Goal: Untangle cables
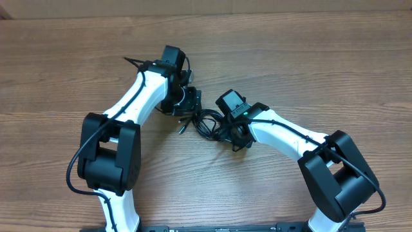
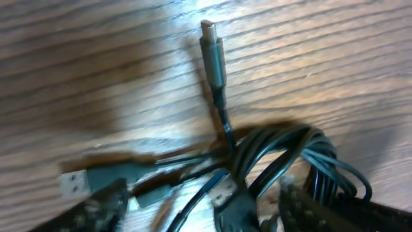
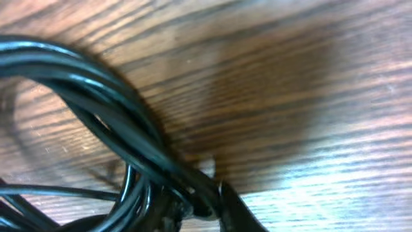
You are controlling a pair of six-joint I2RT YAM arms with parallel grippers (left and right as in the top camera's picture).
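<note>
- Wooden table (image 1: 309, 71) took up the whole overhead shot, brown grain running side to side.
- Left arm (image 1: 138, 96), white with black joints, reached up from the near edge and bent in toward the middle, wrist tipped down at the table.
- Right arm (image 1: 283, 132) did the mirror thing from the other side, leaning in low, so the two wrists ended up near each other at mid-table.
- The cables (image 1: 205, 121) sat in a black knotted bunch on the bare wood right between the two wrists, a few loops overlapping each other.
- Left gripper (image 1: 188, 106) was at the left edge of the bunch. In its own camera the fingers (image 2: 96, 209) stood pretty wide apart with cords lying across the gap, and I couldn't see them pinching anything.
- Right gripper (image 1: 235, 135) was down on the right edge of the bunch. From its wrist view several cords (image 3: 109, 109) swept in a curve and funnelled into the jaws at the bottom, which looked narrow and clamped on them.
- One cord end stuck out of the pile away from the left gripper, flat on the wood: a grey plug (image 2: 212, 58) with a small silver tip.
- A flat silver plug (image 2: 74, 183) lay off to the side, just beside that left finger. Whether they touched, couldn't tell, too blurry.
</note>
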